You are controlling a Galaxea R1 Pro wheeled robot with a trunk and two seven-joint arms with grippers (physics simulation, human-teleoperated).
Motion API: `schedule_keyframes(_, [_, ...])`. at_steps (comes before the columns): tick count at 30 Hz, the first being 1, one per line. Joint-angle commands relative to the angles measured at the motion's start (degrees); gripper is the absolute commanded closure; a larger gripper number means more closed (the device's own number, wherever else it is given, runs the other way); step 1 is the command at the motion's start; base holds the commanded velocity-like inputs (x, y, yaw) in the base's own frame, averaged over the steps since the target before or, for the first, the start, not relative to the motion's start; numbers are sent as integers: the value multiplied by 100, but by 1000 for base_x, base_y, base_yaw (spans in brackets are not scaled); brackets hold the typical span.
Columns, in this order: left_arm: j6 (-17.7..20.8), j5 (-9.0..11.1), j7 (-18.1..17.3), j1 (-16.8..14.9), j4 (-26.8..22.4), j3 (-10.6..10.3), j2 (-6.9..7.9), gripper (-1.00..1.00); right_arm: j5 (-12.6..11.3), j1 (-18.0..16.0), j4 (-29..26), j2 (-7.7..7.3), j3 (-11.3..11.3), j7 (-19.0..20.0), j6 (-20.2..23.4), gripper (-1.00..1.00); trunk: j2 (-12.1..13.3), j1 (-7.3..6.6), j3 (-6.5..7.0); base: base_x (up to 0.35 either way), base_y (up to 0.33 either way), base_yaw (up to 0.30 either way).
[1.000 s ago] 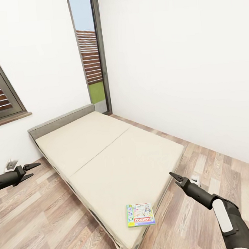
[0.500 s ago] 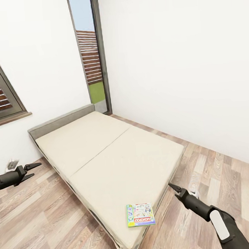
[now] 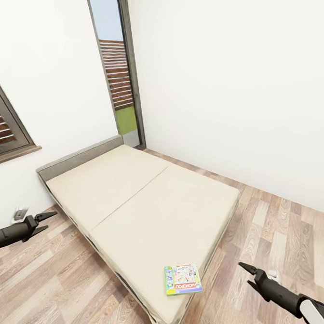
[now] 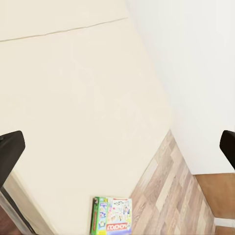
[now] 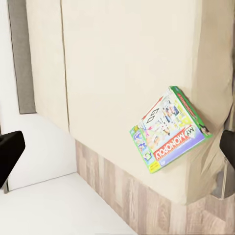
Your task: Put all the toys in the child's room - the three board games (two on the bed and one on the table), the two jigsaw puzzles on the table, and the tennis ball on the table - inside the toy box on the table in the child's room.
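A flat white Monopoly board game box with a red logo and green edge [image 3: 183,279] lies near the foot corner of the low beige-mattressed bed [image 3: 136,202]. The right gripper [image 3: 248,272] hovers beside that corner, its jaws spread and empty; the left gripper [image 3: 46,222], over the wood floor [image 3: 54,280], is likewise parted and empty.

White walls [image 3: 224,80]; wood-plank floor [image 3: 54,285]; tall narrow window [image 3: 116,63] in corner; shuttered window [image 3: 0,125].

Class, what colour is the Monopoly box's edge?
Green, on the Monopoly box; clearest in the right wrist view.
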Motion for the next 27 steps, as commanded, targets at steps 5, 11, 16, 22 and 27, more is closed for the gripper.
schedule_keyframes(5, [26, -1, -19, -7, 3, 2, -7, -100, 7, -5, 169, -74, 11, 206, -137, -100, -12, 3, -11, 0, 0, 0])
schedule_keyframes(11, [29, -3, -20, -7, 3, 4, -6, -100, 78, -5, 166, -78, 92, 562, -191, -100, -12, 3, -11, 0, 0, 0])
schedule_keyframes(16, [28, 0, -20, -6, 3, 5, -15, -100, 98, -5, 130, -47, 139, 663, -289, -100, -12, 3, -11, 0, 0, 0])
schedule_keyframes(22, [22, -7, -20, -5, 3, 3, -65, -100, 98, -5, 9, -33, 431, 685, -405, -100, -12, 3, -11, 0, 0, 0])
schedule_keyframes(27, [22, -8, -13, -6, 3, 1, -77, -100, 95, -5, -36, -44, 530, 692, -418, -100, -12, 3, -11, 0, 0, 0])
